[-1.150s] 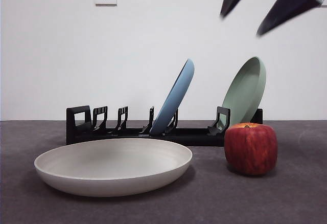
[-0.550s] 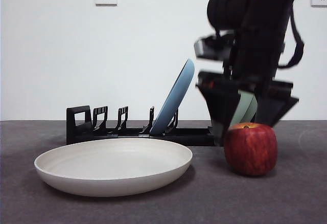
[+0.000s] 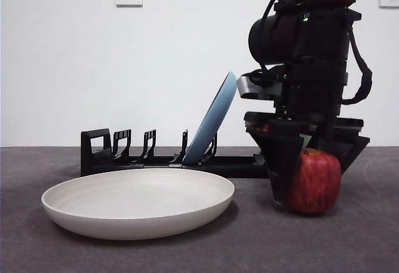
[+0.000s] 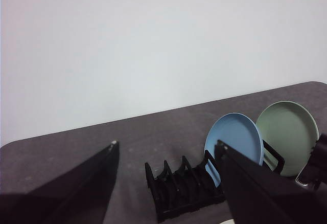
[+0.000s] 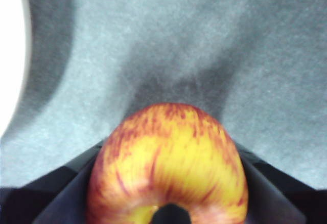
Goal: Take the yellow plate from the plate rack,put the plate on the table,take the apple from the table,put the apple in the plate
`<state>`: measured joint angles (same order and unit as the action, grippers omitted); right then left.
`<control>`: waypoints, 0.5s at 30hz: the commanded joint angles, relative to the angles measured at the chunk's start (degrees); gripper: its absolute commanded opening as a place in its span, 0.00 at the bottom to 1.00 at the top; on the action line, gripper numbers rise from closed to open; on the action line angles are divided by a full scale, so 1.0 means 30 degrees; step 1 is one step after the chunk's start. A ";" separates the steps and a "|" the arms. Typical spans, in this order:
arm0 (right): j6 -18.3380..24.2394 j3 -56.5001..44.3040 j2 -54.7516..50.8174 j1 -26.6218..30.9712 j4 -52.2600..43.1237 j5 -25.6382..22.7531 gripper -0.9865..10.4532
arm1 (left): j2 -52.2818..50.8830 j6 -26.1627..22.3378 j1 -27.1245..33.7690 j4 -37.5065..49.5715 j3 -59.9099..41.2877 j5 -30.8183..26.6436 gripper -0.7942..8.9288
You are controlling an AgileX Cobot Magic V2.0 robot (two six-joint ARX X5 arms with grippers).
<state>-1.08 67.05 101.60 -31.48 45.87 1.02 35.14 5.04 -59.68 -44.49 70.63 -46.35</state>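
Grey table [image 3: 368,248]: right gripper [image 3: 310,182] straddles apple [image 3: 315,182] near its right edge, jaws clamped on it; left gripper [image 4: 166,147] waits open.

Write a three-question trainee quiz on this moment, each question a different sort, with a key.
1. True or false: the yellow plate lies flat on the table, out of the plate rack.
2. Multiple choice: the right gripper has its jaws on either side of: A) the blue plate, B) the apple, C) the green plate.
3. Fill in: in the left wrist view, the rack holds the blue plate and the ____ plate.

Key:
1. True.
2. B, the apple, which sits on the table.
3. Green; the left gripper waits, open, well above the rack.
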 commanded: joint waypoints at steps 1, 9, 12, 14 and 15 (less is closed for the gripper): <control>-0.0357 0.0444 -0.1013 -0.0335 -0.0117 0.0044 0.08 | -0.0036 -0.0197 0.0036 0.0066 -0.0007 -0.0058 0.40; -0.0459 0.4663 -0.1938 -0.2987 -0.0277 0.0124 0.08 | -0.0029 -0.0197 0.0036 0.0073 -0.0007 -0.0044 0.40; -0.0459 0.6280 -0.1246 -0.4393 -0.0328 0.0117 0.08 | -0.0029 -0.0255 0.0036 0.0073 -0.0007 -0.0044 0.40; -0.0459 0.6892 -0.0721 -0.5005 -0.0364 0.0117 0.08 | -0.0029 -0.0255 0.0036 0.0066 -0.0007 -0.0044 0.40; -0.0459 0.7045 -0.0495 -0.5217 -0.0408 0.0109 0.08 | -0.0029 -0.0255 0.0036 0.0066 -0.0007 -0.0044 0.40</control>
<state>-2.15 87.96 98.70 -46.70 44.88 1.34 35.14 4.97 -59.68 -44.49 70.63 -46.37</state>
